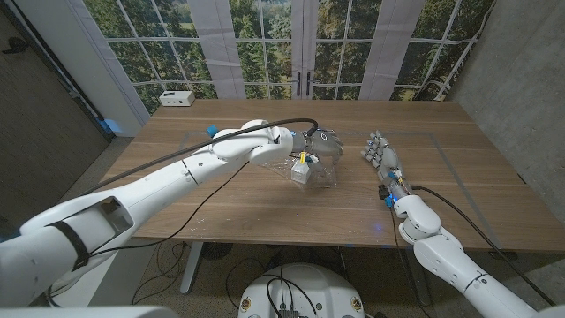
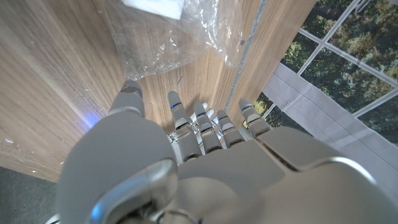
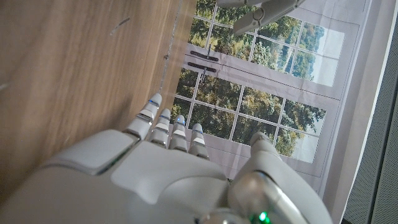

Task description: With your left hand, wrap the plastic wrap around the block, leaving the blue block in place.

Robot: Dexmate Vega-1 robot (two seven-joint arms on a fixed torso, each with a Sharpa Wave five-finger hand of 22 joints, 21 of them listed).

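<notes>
Wooden desk [image 1: 265,208] runs bare along the near edge, w/ the right hand [image 1: 381,155] standing near it, over on the robot's right: fingers straight and pointing up-table, slightly apart, holding nothing, well apart from the work. Right wrist view agrees, fingers reaching out over bare wood. Further in, mid-desk, sits the block [image 1: 301,171], small and pale, w/ clear plastic wrap [image 1: 325,168] crumpled over and beside it; block looks white/yellowish here, not blue, and it's too small to say more. Just behind that, the left hand [image 1: 320,141] has its fingers pointing across toward the right hand, above the far side of the wrap. In the left wrist view the left hand's fingers [image 2: 186,121] are extended and a little spread, tips just short of the wrap's [image 2: 168,43] crinkled edge; can't tell if any tip actually pinches film. Key relation: wrap and block lie below the left hand, toward the robot from that hand, so left is far nearer than right. My read: next move is a pull or fold of film toward the near edge, over the block, w/o nudging it.
</notes>
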